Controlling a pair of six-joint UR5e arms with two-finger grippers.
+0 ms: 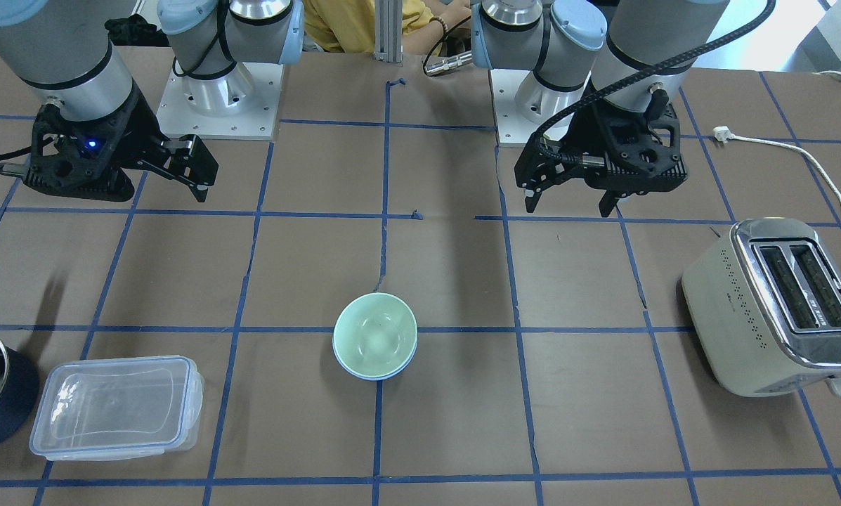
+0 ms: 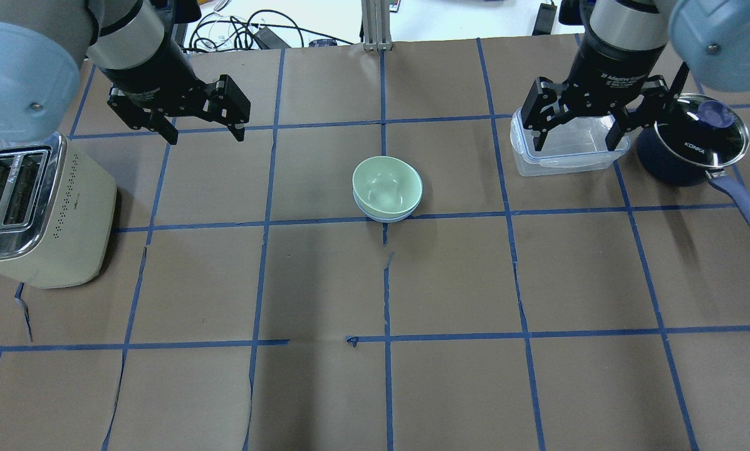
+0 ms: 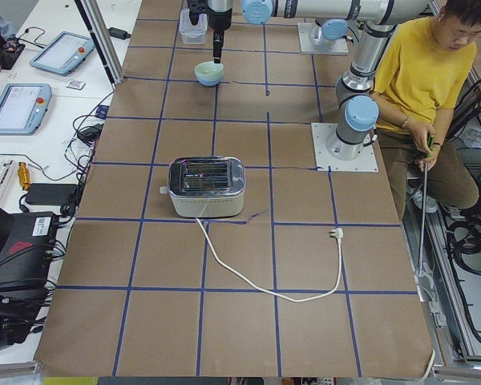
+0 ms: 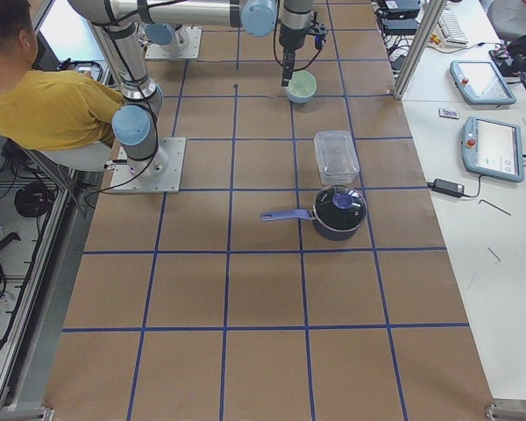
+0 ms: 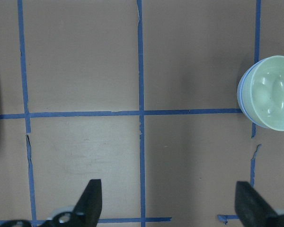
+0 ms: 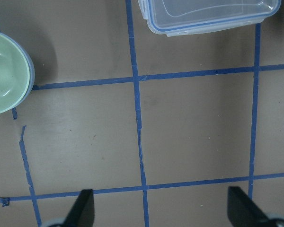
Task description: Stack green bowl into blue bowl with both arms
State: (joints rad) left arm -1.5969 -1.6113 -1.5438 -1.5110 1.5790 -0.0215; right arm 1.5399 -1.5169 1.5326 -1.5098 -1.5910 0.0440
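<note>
The green bowl (image 1: 374, 332) sits nested inside the blue bowl (image 1: 376, 375) at the table's middle; only the blue bowl's rim shows beneath it. The stack also shows in the overhead view (image 2: 387, 185), at the right edge of the left wrist view (image 5: 272, 92) and at the left edge of the right wrist view (image 6: 4, 73). My left gripper (image 2: 207, 138) is open and empty, raised above the table well to the stack's left. My right gripper (image 2: 575, 146) is open and empty, raised well to the stack's right, near a clear container.
A cream toaster (image 2: 36, 213) stands at the robot's left, its cord (image 1: 813, 161) trailing on the table. A clear plastic lidded container (image 2: 569, 147) and a dark blue saucepan with glass lid (image 2: 691, 141) stand at the right. A person in yellow (image 3: 421, 72) sits behind the robot.
</note>
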